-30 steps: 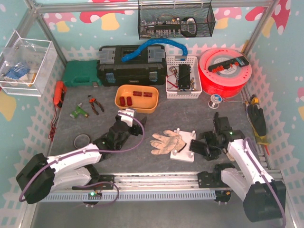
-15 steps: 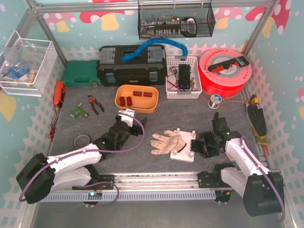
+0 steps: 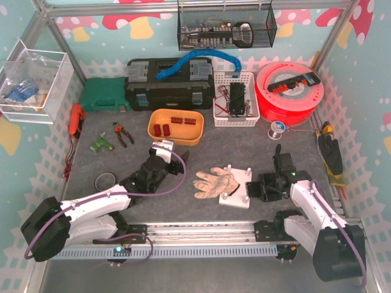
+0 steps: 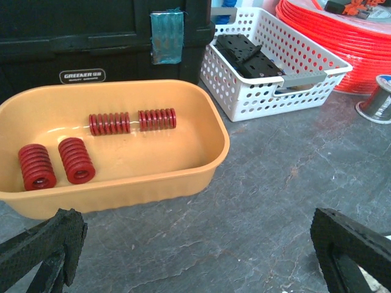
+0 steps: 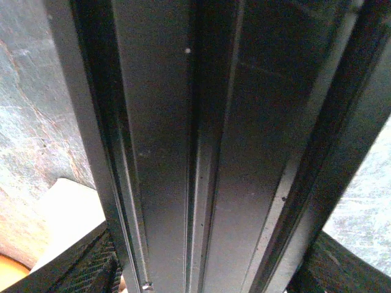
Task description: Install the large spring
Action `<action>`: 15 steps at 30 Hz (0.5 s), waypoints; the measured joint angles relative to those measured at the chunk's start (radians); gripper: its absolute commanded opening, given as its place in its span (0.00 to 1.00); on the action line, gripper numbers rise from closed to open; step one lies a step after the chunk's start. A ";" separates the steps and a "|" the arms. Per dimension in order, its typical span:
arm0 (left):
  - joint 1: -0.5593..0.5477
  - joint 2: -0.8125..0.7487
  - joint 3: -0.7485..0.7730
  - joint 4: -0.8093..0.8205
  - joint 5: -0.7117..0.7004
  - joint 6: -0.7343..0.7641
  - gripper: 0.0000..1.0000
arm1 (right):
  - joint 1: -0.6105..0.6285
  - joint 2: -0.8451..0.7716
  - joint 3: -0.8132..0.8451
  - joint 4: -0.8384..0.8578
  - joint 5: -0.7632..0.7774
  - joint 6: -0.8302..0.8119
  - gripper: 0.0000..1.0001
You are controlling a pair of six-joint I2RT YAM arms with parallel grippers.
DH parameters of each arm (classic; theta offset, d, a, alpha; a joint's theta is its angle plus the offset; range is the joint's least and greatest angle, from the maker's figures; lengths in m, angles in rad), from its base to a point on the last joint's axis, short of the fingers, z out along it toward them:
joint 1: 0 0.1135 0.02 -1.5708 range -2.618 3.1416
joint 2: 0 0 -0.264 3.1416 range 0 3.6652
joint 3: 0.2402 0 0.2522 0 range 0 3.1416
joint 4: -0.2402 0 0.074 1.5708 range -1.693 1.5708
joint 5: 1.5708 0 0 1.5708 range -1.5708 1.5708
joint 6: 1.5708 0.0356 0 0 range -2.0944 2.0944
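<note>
Two large red springs (image 4: 38,166) (image 3: 160,130) lie at the left end of the orange tray (image 4: 211,165) (image 3: 197,135), with two slimmer red springs (image 4: 110,123) further back. My left gripper (image 4: 195,256) (image 3: 169,152) is open and empty, high over the mat just in front of the tray. A white plate with pegs (image 3: 235,198) lies mid-table. My right gripper (image 3: 261,187) sits at the plate's right edge; in the right wrist view a black grooved bar (image 5: 201,146) fills the space between its fingers (image 5: 79,262), which touch both its sides.
A worn glove (image 3: 214,181) lies left of the white plate. A white basket (image 3: 235,101) (image 4: 275,67), a black toolbox (image 3: 168,82), a red cable reel (image 3: 290,91) and a solder spool (image 3: 278,129) stand behind. Pliers (image 3: 122,134) and a tape ring (image 3: 105,180) lie at the left.
My right gripper has shifted slightly down at the white plate's edge. The left arm has not moved.
</note>
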 measured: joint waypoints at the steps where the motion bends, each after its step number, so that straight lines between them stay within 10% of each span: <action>1: 0.000 0.000 0.000 0.000 0.000 0.000 0.99 | 0.000 -0.006 -0.002 0.000 0.001 0.002 0.52; 15: -0.001 0.012 0.000 0.000 0.000 0.000 0.99 | 0.000 -0.175 0.037 -0.051 0.126 0.016 0.24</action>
